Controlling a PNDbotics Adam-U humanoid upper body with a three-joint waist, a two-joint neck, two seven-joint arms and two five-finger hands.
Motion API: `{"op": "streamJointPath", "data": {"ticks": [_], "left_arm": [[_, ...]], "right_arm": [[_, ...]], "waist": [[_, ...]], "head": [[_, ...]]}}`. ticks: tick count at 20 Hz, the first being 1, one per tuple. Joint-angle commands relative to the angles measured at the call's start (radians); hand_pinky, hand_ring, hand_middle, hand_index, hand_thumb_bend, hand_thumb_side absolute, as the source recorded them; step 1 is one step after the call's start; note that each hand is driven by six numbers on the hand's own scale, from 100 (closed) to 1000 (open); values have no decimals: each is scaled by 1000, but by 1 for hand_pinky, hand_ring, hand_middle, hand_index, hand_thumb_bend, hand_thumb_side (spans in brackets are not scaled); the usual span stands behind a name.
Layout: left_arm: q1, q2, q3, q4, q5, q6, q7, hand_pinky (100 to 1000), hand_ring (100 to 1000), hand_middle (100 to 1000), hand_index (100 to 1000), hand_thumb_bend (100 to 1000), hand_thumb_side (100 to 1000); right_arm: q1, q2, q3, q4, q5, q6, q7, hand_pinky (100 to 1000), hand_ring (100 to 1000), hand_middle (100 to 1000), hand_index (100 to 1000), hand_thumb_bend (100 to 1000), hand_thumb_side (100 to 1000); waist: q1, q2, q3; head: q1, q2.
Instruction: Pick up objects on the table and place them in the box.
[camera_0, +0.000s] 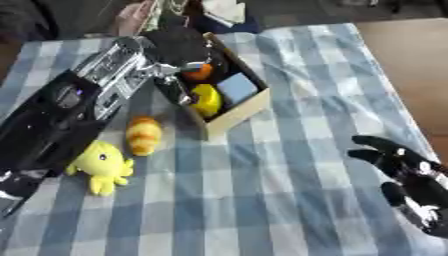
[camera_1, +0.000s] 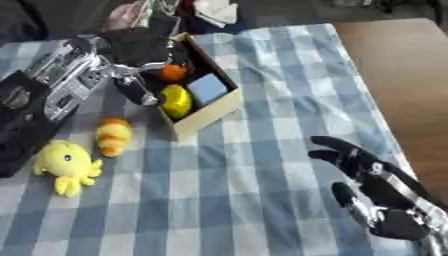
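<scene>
My left arm reaches in from the left, and my left hand (camera_0: 178, 46) hangs over the far end of the cardboard box (camera_0: 241, 112). Right under that hand is an orange round thing (camera_0: 198, 72), and I cannot tell whether the hand holds it. Also in the box lie a yellow object (camera_0: 207, 99) and a blue block (camera_0: 237, 87). An orange-and-yellow striped toy (camera_0: 144, 135) lies on the cloth left of the box. A yellow plush octopus (camera_0: 101, 165) sits further to the near left. My right hand (camera_1: 372, 172) hovers open at the lower right, fingers pointing left, holding nothing.
The table wears a blue-and-white checked cloth (camera_0: 262, 200). Past the cloth's right edge (camera_1: 376, 100) is the bare brown table top. Dark and white items (camera_0: 223, 12) lie beyond the far edge. My left forearm (camera_0: 61, 115) covers the table's left side.
</scene>
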Motion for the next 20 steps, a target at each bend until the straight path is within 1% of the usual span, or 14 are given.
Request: {"op": "streamJointPath", "data": {"ticks": [1,5,7,9,12,14,16,18,20], "left_arm": [[-13,62,25,-53,34,-3,-17,731,672,671,815,420,121],[32,164,50,-155,144,-4,-85,732,664,655,800,410,134],[76,229,65,-231,213,2,-119,733,660,647,791,409,139],[137,299,87,-306,278,16,-154,734,660,647,789,413,152],[253,399,126,-407,346,47,-196,736,663,648,788,433,172],[340,451,158,-457,372,71,-215,737,665,651,789,444,185],[421,488,191,-493,382,96,-221,737,667,652,791,458,194],[491,510,213,-504,376,112,-219,739,672,658,798,475,204],[549,517,224,-507,353,125,-225,738,675,664,808,484,218]], "right_arm": [[-10,-8,-4,-9,-5,1,1,1000,923,974,1000,100,461],[-7,-13,-9,-8,-1,2,-3,1000,923,974,1000,100,461],[-6,-16,-11,-9,1,2,-5,1000,923,974,1000,100,461],[-5,-19,-13,-9,3,2,-7,1000,923,974,1000,100,461],[-4,-23,-17,-10,5,2,-10,1000,924,974,1000,100,459],[-4,-23,-18,-10,7,2,-11,1000,924,974,1000,100,458],[-4,-24,-21,-11,8,2,-12,1000,924,974,1000,100,458],[-3,-26,-24,-10,9,2,-16,1000,924,974,1000,100,459],[-3,-26,-25,-11,10,2,-17,1000,924,974,1000,100,459]], "waist": [[-12,-35,4],[-5,-38,15],[-2,-39,23],[1,-40,29],[5,-41,39],[6,-41,45],[6,-40,52],[6,-40,59],[6,-40,67]], "head": [[-5,-10],[-17,-8],[-25,-8],[-33,-7],[-43,-7],[-50,-7],[-57,-7],[-61,-6],[-64,-4]]}}
